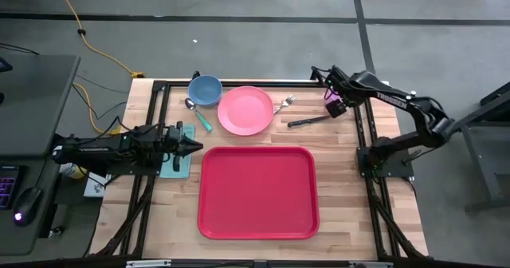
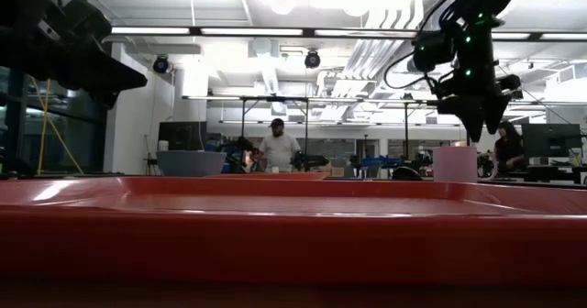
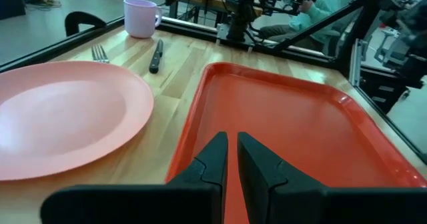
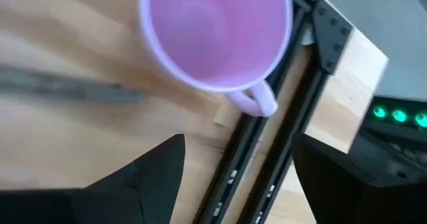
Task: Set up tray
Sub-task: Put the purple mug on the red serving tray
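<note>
Right gripper (image 1: pixel 335 100): poised above the far right corner of the table, directly over the lilac mug (image 4: pixel 213 37). Jaws a little over half open, nothing between them. The right wrist view looks straight down into the mug's mouth.
Lilac mug: upright, empty, handle (image 4: pixel 253 103) turned toward the black frame rail (image 4: pixel 267 157) that runs just beside it.
Left gripper (image 1: pixel 194 147): waiting at the tray's left edge, fingers (image 3: pixel 213 161) nearly together, holding nothing.
Tray (image 1: pixel 257 192): red, flat on the near centre of the table, nothing on it yet.
Other tableware: pink plate (image 1: pixel 245 110) just beyond the tray's far edge; blue bowl (image 1: pixel 205 89) and spoon (image 1: pixel 198 113) to its left; fork (image 1: pixel 284 104) and dark knife (image 1: pixel 307 121) to its right, the knife lying near the mug.
Stage, judged: set-up has not begun to fill the tray; the mug looks to be the first item sought.
Risk 1: a finger may land on the rim instead of straddling the wall, tipping the mug.
Risk 2: the handle-side finger could catch the handle or strike the frame rail, given how close they sit.
Risk 3: a low sweep might drag the knife.
</note>
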Robot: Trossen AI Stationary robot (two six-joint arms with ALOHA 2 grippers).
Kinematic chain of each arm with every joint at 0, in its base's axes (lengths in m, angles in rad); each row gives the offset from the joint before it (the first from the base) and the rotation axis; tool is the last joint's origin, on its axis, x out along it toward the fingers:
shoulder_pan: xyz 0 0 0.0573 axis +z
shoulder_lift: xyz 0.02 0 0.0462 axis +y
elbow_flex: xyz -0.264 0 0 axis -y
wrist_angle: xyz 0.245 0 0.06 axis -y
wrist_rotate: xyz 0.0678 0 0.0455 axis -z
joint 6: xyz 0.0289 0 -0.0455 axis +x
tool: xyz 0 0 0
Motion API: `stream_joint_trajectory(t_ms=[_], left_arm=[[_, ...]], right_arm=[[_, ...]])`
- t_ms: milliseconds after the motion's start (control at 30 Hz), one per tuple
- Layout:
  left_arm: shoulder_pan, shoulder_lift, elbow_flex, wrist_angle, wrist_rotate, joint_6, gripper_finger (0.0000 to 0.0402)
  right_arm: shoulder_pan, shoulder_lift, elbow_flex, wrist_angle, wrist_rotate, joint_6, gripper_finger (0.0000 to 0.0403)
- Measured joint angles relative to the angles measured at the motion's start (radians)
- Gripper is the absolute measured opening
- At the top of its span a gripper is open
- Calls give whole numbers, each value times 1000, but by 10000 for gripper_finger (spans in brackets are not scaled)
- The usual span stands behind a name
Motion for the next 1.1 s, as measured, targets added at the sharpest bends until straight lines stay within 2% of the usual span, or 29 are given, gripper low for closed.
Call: stream_joint_trajectory(t_ms=[233,367,533,733,933,1100], left_arm=[[0,0,0,0,6,0,64],[0,0,0,-5,6,1,65],[0,0,0,-5,6,19,65],[0,0,0,-5,6,19,65],[0,0,0,-5,6,19,65],[0,0,0,-5,6,19,65]], right_arm=[[1,45,0,5,41,60,254],[-10,46,0,51,-66,60,254],[-14,44,0,183,-174,-46,254],[-17,44,0,216,-187,-149,254],[-21,72,0,265,-273,-250,254],[-20,127,0,264,-257,-264,254]])
